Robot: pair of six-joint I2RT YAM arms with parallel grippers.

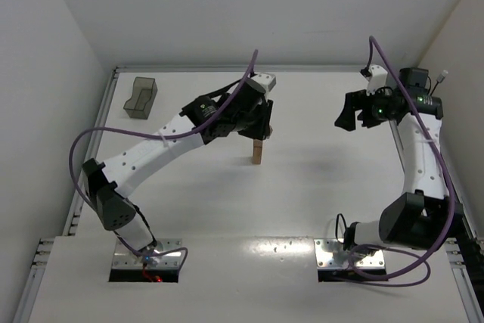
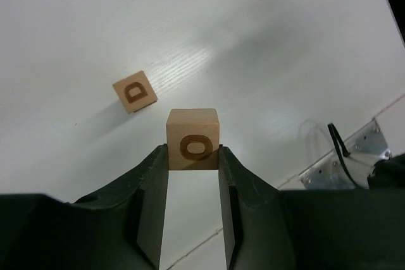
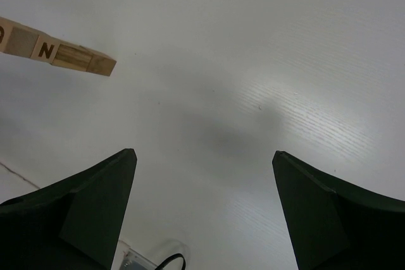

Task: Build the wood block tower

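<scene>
Left hand (image 2: 193, 151) pinches the O block (image 2: 193, 132), holding it in the air; right hand (image 3: 204, 156) hangs spread, clear.

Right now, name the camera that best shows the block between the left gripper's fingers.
Left wrist: the O-marked block sits centred, close, between the left gripper's fingers. Top external shows only the tower beneath the gripper. Right wrist catches the tower's side, cropped at the frame edge.

Bare table (image 1: 310, 164) lies between the tower (image 1: 257, 152) and the right tool (image 1: 346, 111); the left arm (image 1: 174, 138) blocks the tower's left side.
</scene>
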